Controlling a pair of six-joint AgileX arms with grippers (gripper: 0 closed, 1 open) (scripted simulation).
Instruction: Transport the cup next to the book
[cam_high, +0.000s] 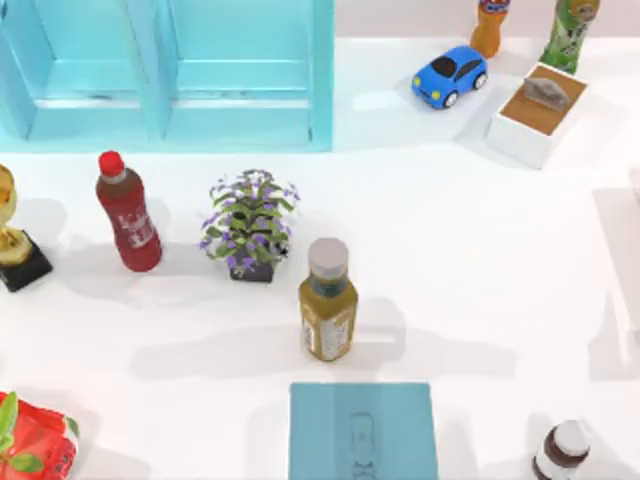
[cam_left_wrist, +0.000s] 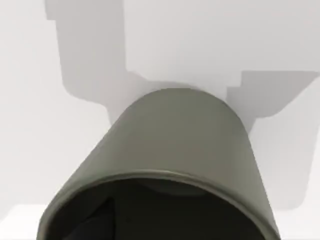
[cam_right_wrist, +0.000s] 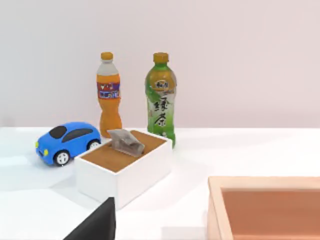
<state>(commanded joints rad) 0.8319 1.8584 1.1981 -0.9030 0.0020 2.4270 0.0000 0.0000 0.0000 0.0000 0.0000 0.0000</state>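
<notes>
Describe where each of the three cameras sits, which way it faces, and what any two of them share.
Top view: above the table, looking down on the book and bottles.
Left wrist view: on the left arm, close on a grey-green cup over white table.
Right wrist view: on the right arm, facing the white box and blue toy car.
Shared: top and right wrist views both show box and car.

A grey-green cup (cam_left_wrist: 180, 145) stands on the white table (cam_left_wrist: 30, 125), dark opening nearest.

top: overhead, down | right wrist: level, sharing blue car (cam_high: 450, 77) (cam_right_wrist: 67, 142); left wrist: close
</notes>
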